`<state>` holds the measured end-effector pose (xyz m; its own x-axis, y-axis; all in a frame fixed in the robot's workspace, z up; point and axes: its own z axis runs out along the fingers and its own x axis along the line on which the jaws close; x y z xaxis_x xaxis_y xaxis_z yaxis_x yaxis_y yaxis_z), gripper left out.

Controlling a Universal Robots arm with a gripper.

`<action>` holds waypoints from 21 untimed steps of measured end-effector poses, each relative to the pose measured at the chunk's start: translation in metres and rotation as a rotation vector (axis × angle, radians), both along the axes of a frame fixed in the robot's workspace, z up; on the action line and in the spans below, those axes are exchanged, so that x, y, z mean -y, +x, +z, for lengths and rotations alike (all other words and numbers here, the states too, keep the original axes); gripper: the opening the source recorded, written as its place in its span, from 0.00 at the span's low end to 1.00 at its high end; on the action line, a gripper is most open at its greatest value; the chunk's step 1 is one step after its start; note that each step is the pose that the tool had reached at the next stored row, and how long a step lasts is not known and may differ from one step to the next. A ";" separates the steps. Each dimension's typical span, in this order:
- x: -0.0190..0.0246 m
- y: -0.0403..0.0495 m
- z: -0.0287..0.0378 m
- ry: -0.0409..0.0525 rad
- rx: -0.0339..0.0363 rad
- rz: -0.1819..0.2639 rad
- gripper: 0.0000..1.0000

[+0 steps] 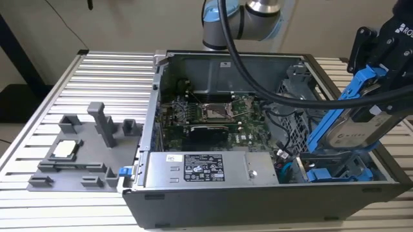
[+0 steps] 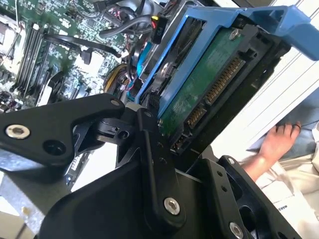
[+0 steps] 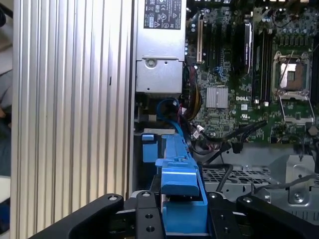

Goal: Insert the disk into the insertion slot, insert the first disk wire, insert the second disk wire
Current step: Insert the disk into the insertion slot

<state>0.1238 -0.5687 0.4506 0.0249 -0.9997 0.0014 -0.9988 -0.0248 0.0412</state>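
Note:
The disk (image 1: pixel 351 129), silver-grey in a bright blue carrier frame, hangs steeply tilted over the front corner of the open computer case on the exterior view's right. My gripper (image 1: pixel 379 94) is shut on its upper end. Its lower end is just above the insertion slot (image 1: pixel 345 157), a dark grey bay with blue clips inside. In the second wrist view the disk (image 2: pixel 209 92) shows its green circuit board and connectors between my black fingers (image 2: pixel 152 149). In the first wrist view the disk (image 3: pixel 180 172) runs edge-on from my gripper (image 3: pixel 182 211) towards the case. Loose blue and black wires (image 1: pixel 287 166) lie beside the bay.
The case holds a motherboard (image 1: pixel 213 116) and a silver power supply (image 1: pixel 200 169). The arm's black cable (image 1: pixel 258 79) hangs across the case. A grey fixture plate (image 1: pixel 77 150) sits on the ribbed table (image 1: pixel 96 77) at the exterior view's left. A person's hand (image 2: pixel 274 142) rests outside the case.

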 end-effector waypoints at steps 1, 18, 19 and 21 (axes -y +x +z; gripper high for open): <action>0.0002 0.0001 -0.0009 0.0000 0.0000 0.001 0.33; 0.0041 0.0016 -0.0159 -0.0002 0.0000 0.015 0.33; 0.0041 0.0017 -0.0168 -0.0001 0.0000 0.016 0.33; 0.0042 0.0018 -0.0185 -0.0003 0.0000 0.017 0.33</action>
